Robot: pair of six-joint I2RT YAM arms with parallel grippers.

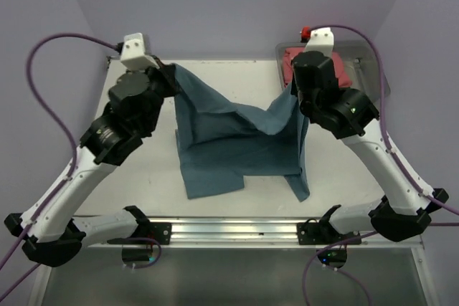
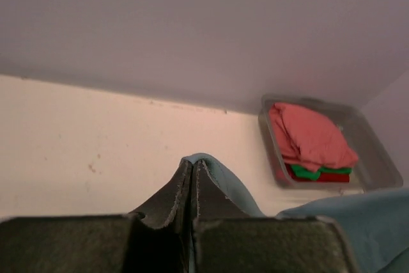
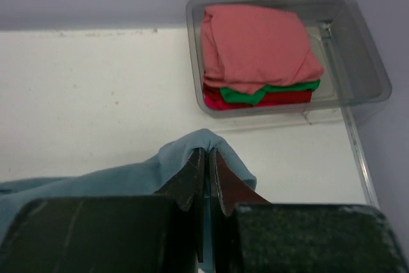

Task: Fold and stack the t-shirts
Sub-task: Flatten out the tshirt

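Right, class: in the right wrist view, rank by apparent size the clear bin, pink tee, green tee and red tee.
1. clear bin
2. pink tee
3. green tee and red tee: only similar slivers show, so unranked.

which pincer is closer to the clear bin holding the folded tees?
Right. The right pincer, shut on the slate-blue t-shirt, is high above the table but nearer the clear bin; the left pincer holds the shirt's other end, much farther away.
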